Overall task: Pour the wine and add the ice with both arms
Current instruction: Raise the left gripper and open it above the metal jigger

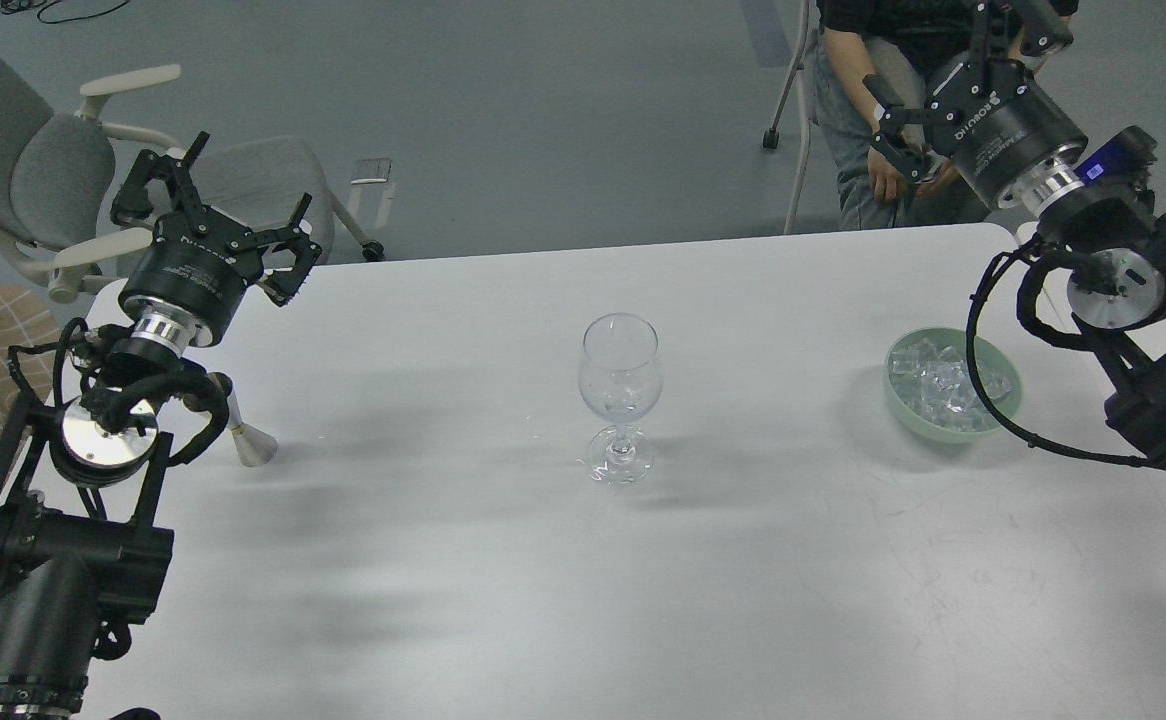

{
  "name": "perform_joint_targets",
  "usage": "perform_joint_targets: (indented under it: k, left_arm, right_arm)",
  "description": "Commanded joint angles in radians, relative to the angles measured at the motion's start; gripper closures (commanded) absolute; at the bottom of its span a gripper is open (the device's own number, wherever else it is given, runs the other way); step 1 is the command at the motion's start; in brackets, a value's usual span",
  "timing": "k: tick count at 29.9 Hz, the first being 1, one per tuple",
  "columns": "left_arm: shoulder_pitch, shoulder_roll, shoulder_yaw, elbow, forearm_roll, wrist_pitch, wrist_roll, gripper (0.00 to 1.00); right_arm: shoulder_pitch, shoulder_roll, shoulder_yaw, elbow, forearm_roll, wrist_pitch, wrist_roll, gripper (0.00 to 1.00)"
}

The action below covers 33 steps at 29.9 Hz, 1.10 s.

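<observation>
Both arms are up and wide apart over the white tabletop (503,600). The left pincer (228,205) hangs above the far left corner, fingers spread open, nothing between them. Over on the far right, the right pincer (928,120) is raised past the back edge of the tabletop, its fingers also splayed open and empty, with a seated person (873,100) just behind it. Dead centre stands the wine glass (620,395), upright on its foot, clear, well apart from both arms. To its right sits a pale green bowl (1005,405), and the ice (943,385) is heaped inside it, glassy cubes filling the bowl, with a black cable from the right arm looping across in front. Near the left arm a small pale cone-shaped object (253,445) rests on the tabletop, partly hidden by cabling. A grey office chair (43,170) stands beyond the left corner.
</observation>
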Motion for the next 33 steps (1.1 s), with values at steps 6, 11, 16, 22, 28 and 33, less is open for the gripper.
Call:
perform_joint_targets:
  k: [6,11,16,22,28,33]
  left_arm:
    - [-0.01,-0.002,-0.006,0.011,0.0,-0.004,-0.018,0.02]
    - [-0.017,0.023,0.0,0.014,-0.001,0.008,-0.006,0.02]
    - [-0.003,0.02,0.003,0.011,0.002,0.049,0.002,0.02]
    - [0.003,0.029,0.009,0.012,0.0,-0.009,-0.015,0.02]
    - [0.025,0.046,0.009,0.0,0.006,-0.027,-0.009,0.02]
    - [0.109,0.086,-0.013,-0.101,-0.009,0.035,0.139,0.02]
  right_arm:
    - [0.002,-0.003,0.0,-0.005,-0.001,0.003,0.0,0.0]
    - [0.009,-0.003,-0.002,-0.013,-0.003,0.002,0.0,0.0]
    - [0.005,-0.003,-0.002,-0.016,-0.003,0.0,-0.002,0.0]
    - [0.006,-0.003,-0.002,-0.013,-0.003,0.0,0.004,0.0]
    - [0.008,0.001,-0.029,-0.013,-0.003,-0.012,0.008,0.0]
    - [0.0,0.005,-0.043,-0.013,-0.003,-0.018,0.006,0.0]
